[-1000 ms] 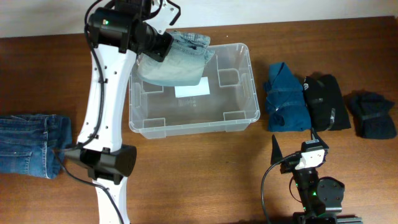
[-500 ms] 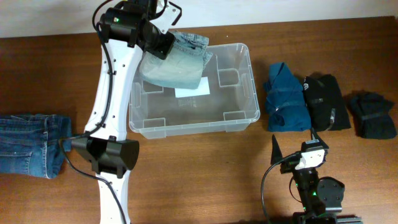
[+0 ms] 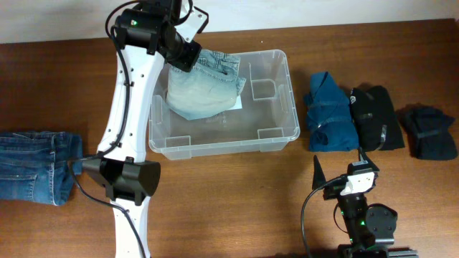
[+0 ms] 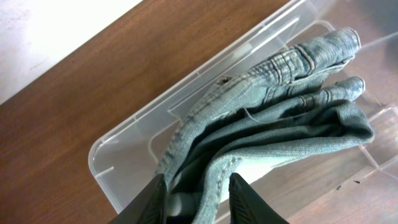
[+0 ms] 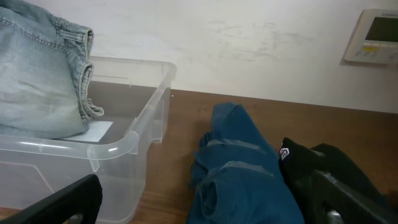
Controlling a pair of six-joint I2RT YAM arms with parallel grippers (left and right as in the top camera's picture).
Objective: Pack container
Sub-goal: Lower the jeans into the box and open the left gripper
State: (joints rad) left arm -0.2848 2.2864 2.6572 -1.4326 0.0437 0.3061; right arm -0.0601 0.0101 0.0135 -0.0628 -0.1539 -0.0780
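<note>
On the desk (image 3: pixel 215 208) there are 1 clear container (image 3: pixel 276 134), 1 folded pair of light jeans (image 3: pixel 204 89), 1 pair of darker jeans (image 3: pixel 32 165) at the far-left edge, and 3 folded dark garments in a row on the right: 1 blue (image 3: pixel 330 111), 1 black (image 3: pixel 376 118), 1 navy (image 3: pixel 430 132).

There are 2 claws. The left claw (image 4: pixel 196 202) is over the container's far left corner, part open, having just let go of the light jeans, which lie in the container. The right claw (image 3: pixel 341 166) is at the near right of the desk, well apart from the container, with its fingers spread and nothing between them.

The container sits mid-desk, just left of the blue garment.

Compared with 0.5 s ago, the light jeans lie lower and further inside the container, and they now cover nearly all of the white label (image 3: pixel 240 105), leaving only a sliver. The right claw has not moved.
</note>
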